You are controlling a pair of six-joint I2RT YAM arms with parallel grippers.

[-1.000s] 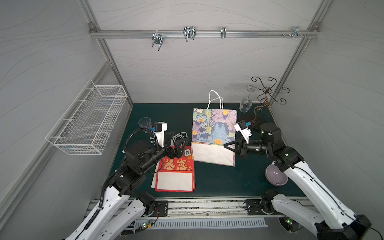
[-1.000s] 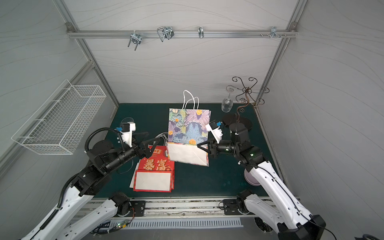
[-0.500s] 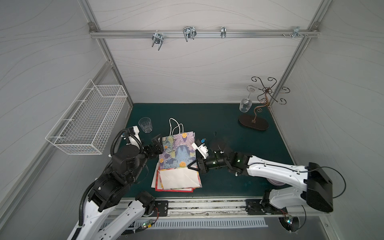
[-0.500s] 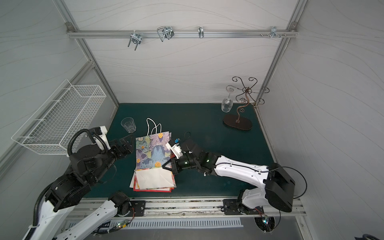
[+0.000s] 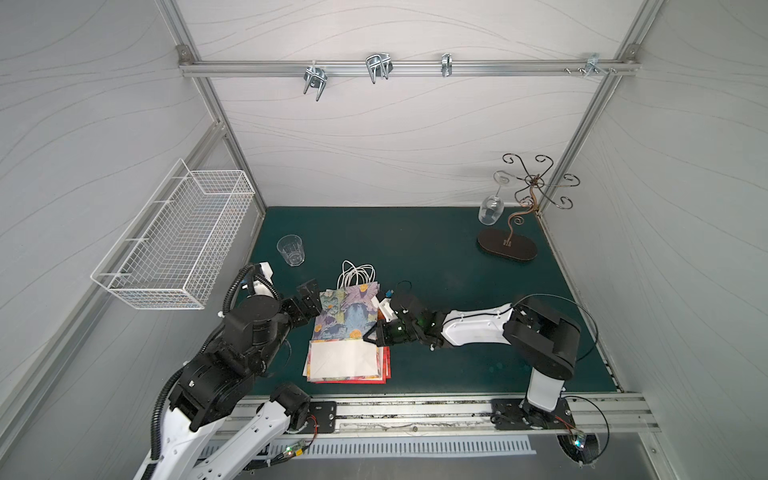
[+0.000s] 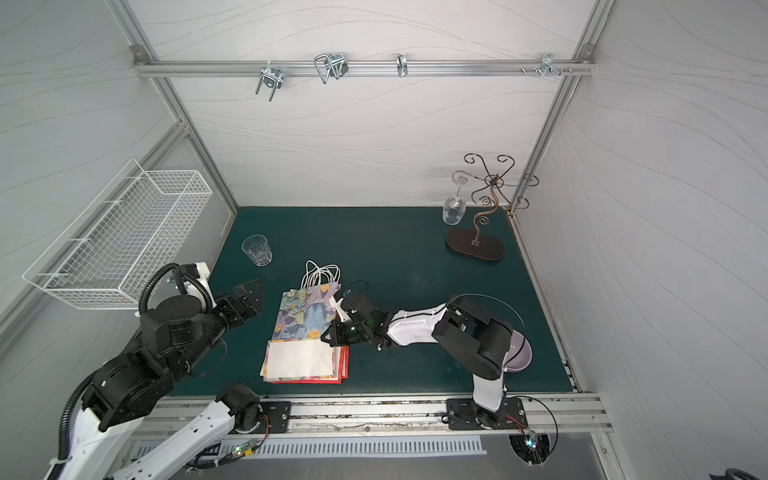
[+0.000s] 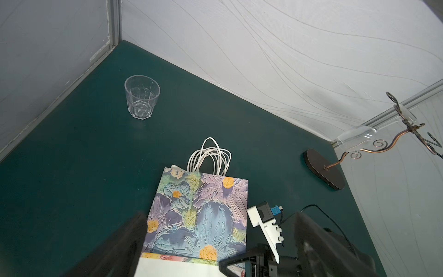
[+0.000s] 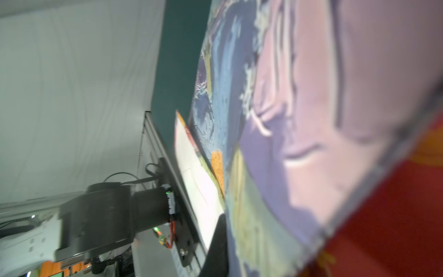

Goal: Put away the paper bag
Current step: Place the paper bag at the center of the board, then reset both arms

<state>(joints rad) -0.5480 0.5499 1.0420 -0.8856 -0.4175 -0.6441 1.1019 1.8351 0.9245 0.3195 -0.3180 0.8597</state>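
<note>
Near the front edge of the desk (image 5: 436,257), the paper bag (image 5: 347,316) lies flat atop a red bag (image 5: 385,365). Right gripper (image 5: 372,334): closed, apparently pinching the bag's right edge. Left gripper (image 5: 309,299): jaws spread wide, just beside its left edge. Beyond: glass tumbler (image 5: 291,249).

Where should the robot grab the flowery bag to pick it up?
By the white handles. The flowery bag lies flat on other bags, but the loops stick out past its far end onto the mat. The open left gripper could probably come down on them from above. The right gripper pinches the bag's side edge.
</note>
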